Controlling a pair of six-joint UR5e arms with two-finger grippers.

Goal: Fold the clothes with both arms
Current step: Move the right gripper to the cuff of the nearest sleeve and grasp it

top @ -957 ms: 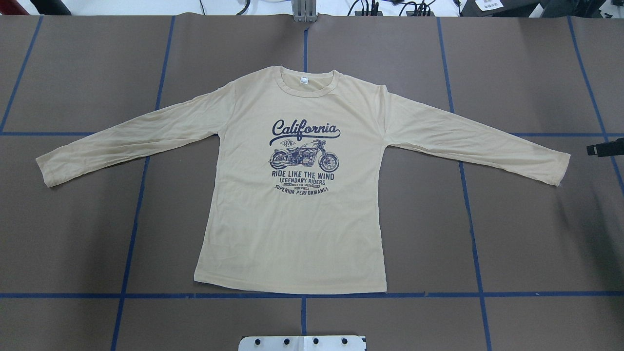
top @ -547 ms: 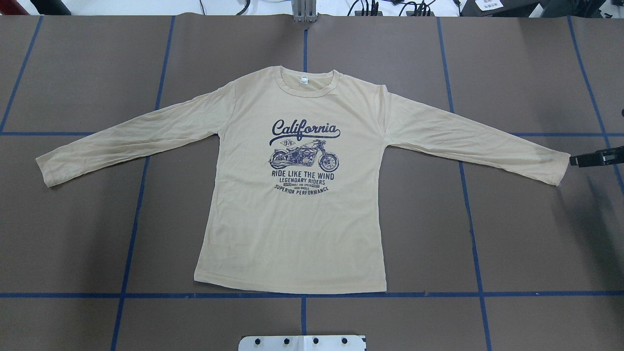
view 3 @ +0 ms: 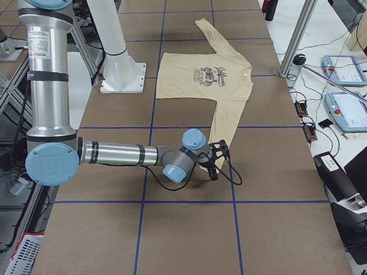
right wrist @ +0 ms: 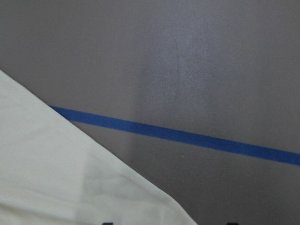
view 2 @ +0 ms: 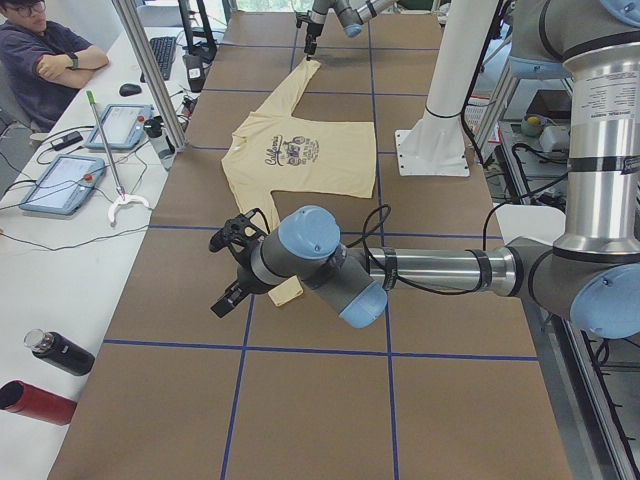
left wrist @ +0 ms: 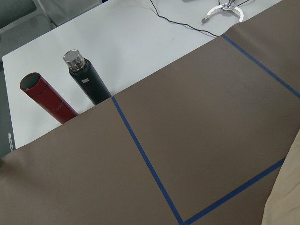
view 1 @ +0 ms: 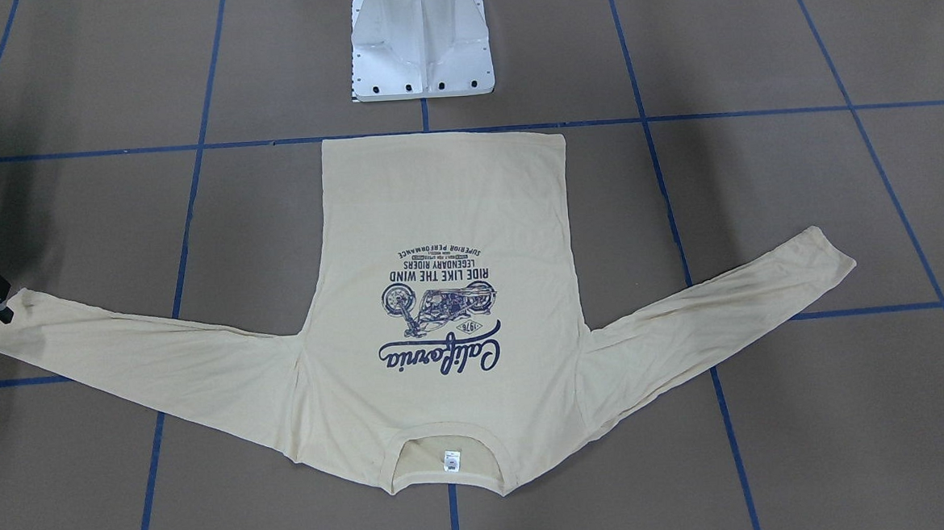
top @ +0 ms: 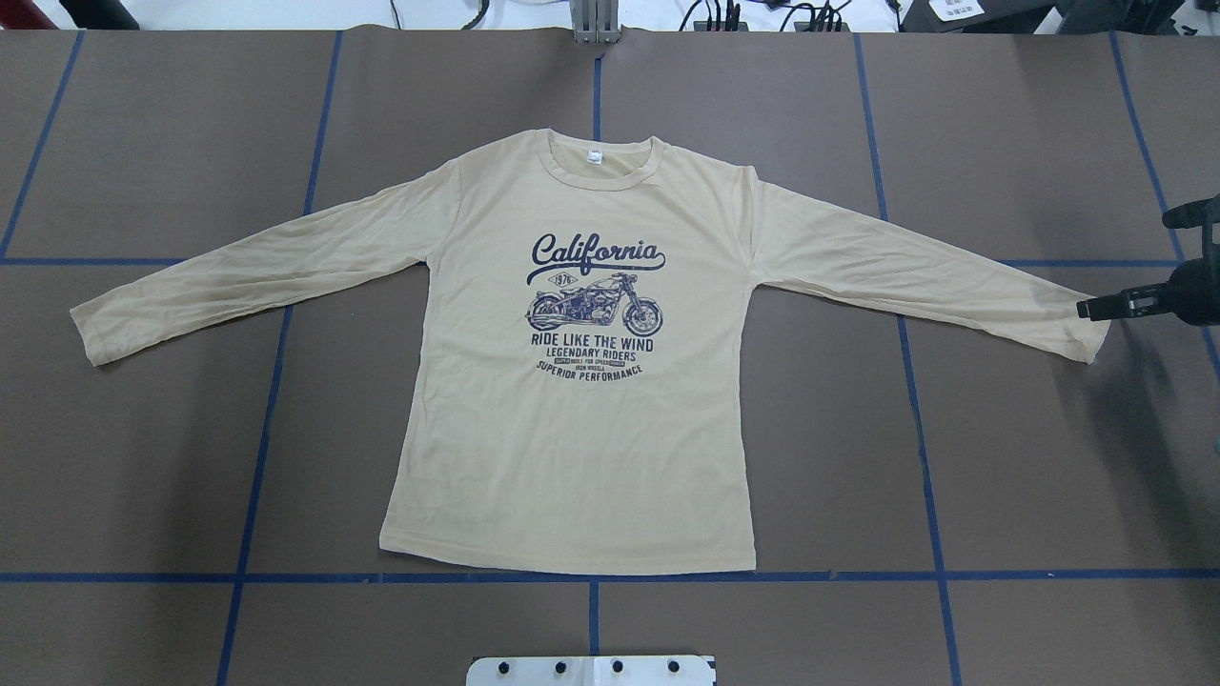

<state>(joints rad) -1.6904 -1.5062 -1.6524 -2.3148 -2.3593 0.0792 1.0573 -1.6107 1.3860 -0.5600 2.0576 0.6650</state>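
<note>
The cream-yellow long-sleeved T-shirt (top: pixel 581 448) lies flat and face up with both sleeves spread; the collar (top: pixel 598 168) points away from the robot. My right gripper (top: pixel 1092 309) is low at the cuff of the shirt's right-hand sleeve (top: pixel 1082 329). It also shows at the left edge of the front-facing view, right gripper (view 1: pixel 2 310). Its jaws stand open, with cloth just ahead of them in the right wrist view (right wrist: pixel 70 187). My left gripper (view 2: pixel 226 272) hovers high above the table; I cannot tell its state.
The white pedestal base (view 1: pixel 420 54) stands just behind the shirt's hem. Blue tape lines (top: pixel 591 576) cross the brown table. A red bottle (left wrist: pixel 47 99) and a black bottle (left wrist: pixel 88 84) stand on the white side desk, where a person (view 2: pixel 45 60) sits.
My right gripper has come in from the right edge of the overhead view, leftward to the sleeve cuff. The shirt has not moved.
</note>
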